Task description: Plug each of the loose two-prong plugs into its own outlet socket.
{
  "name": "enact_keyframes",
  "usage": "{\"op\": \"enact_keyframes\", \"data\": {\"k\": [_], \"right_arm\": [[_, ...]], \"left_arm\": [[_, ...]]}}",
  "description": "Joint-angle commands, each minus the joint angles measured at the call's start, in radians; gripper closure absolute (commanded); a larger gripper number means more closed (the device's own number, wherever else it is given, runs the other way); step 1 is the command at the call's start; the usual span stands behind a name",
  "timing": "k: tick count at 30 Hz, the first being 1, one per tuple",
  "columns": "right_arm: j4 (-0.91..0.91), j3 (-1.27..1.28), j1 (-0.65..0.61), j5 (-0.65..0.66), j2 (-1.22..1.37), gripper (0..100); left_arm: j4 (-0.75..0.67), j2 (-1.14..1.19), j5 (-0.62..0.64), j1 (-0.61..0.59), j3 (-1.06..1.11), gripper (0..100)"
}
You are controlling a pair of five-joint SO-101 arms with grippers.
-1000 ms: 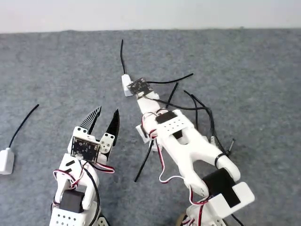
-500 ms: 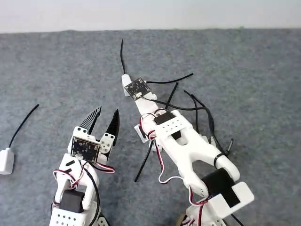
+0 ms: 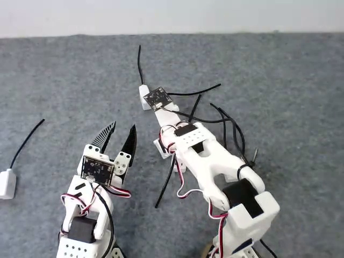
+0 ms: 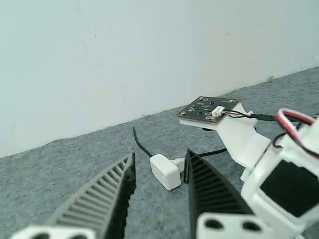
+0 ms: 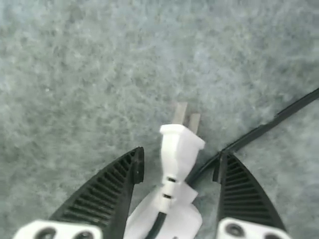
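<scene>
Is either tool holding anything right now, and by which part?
Nothing is held. The right tool is open astride the white two-prong plug without touching it; the left tool is open and empty.

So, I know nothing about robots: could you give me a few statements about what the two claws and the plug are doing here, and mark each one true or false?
1. The right claw has its fingers open on either side of a white two-prong plug. True.
2. The left claw is clamped on a plug. False: it is open and holds nothing.
3. The plug's prongs are already in a socket. False: they are bare, over the grey mat.
4. A white block with a black cord lies at the left edge of the high view. True.
</scene>
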Motion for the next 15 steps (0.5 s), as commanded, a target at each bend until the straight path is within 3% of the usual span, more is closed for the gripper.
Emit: {"op": "enact_keyframes", "data": {"k": [1, 3, 7, 10, 15], "right_arm": [[0.002, -0.052, 0.012, 0.002, -0.005, 77.2], [-0.002, -0.052, 0.013, 0.002, -0.005, 81.2], [-0.028, -0.054, 0.013, 0.002, -0.001, 99.3], [-0.030, -0.054, 0.018, 0.002, -0.001, 95.8], [-0.030, -0.054, 0.042, 0.002, -0.004, 98.9]], "left_arm": [[-0.005, 0.006, -0.008, 0.005, -0.004, 84], [-0.005, 0.006, -0.008, 0.005, -0.004, 84], [-0.005, 0.006, -0.008, 0.005, -0.004, 84], [-0.005, 0.006, -0.008, 0.005, -0.004, 84], [-0.003, 0.006, -0.008, 0.005, -0.004, 84]]}}
